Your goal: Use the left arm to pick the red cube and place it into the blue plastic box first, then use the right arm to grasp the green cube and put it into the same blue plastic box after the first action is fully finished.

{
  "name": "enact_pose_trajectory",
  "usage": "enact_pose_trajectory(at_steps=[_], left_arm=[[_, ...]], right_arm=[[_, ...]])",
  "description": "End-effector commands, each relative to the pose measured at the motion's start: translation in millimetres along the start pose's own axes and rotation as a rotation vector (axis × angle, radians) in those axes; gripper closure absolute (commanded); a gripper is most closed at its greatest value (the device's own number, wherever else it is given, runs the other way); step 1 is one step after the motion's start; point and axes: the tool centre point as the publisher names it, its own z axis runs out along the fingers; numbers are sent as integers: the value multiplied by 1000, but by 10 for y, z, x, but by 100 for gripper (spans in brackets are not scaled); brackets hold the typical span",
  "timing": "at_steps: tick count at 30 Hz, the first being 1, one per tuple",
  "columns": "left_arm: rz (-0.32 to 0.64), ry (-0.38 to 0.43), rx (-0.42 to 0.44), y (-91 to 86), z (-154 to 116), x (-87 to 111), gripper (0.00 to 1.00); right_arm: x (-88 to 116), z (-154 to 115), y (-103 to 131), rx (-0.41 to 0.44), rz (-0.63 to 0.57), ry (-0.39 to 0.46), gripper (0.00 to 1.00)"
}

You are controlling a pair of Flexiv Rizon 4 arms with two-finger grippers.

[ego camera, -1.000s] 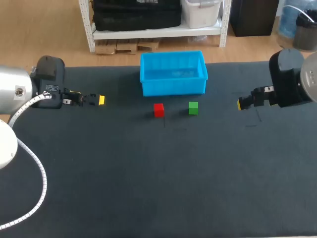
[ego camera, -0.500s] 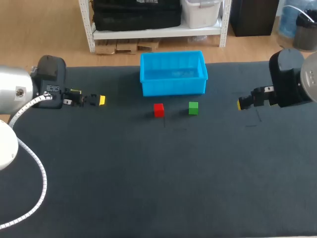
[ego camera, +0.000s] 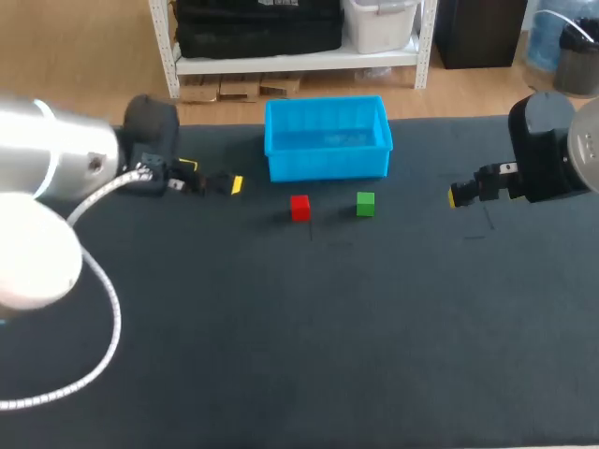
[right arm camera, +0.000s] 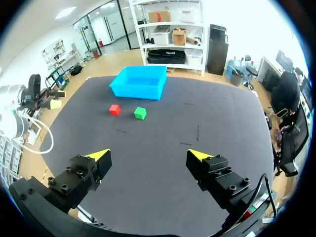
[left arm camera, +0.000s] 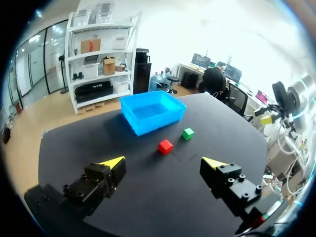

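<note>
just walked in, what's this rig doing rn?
Nothing is held yet. The left gripper, open, has swung in over the dark table toward the small red cube. The cube sits untouched in front of the blue plastic box, beside the small green cube. The box looks empty. The right gripper is open, off at the table's right side.

The blue plastic box (ego camera: 328,166) stands at the far middle of the table (ego camera: 281,337). The red cube (ego camera: 299,207) and green cube (ego camera: 365,204) lie just in front of it, apart. The left gripper (ego camera: 232,184) hangs beside the box's left wall. The right gripper (ego camera: 456,195) hangs well right of the green cube.
</note>
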Motion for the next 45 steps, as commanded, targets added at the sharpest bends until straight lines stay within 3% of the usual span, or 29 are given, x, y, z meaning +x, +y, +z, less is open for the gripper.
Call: enact_pose_trajectory(at_steps=[1, 4, 6, 7, 27, 28, 30, 35, 45], left_arm=[[5, 221, -294, -89, 131, -187, 0], [-1, 240, -314, -144, 159, -185, 0], [-47, 239, -225, -201, 129, -199, 0], [-64, 196, -205, -226, 105, -223, 0], [-64, 196, -205, -226, 105, -223, 0], [-112, 232, -185, -216, 165, -230, 0], [-137, 247, -252, -229, 226, -219, 0], [-229, 339, -279, -270, 310, -224, 0], [-244, 453, -361, -403, 579, -203, 0]], right_arm=[[17, -4, 4, 3, 0, -5, 0], [17, -4, 4, 3, 0, -5, 0], [17, -4, 4, 3, 0, -5, 0], [17, -4, 4, 3, 0, -5, 0], [17, -4, 4, 3, 0, -5, 0], [17, -4, 4, 3, 0, -5, 0], [17, -4, 4, 3, 0, -5, 0], [17, -4, 4, 3, 0, -5, 0], [17, -4, 4, 3, 0, -5, 0]])
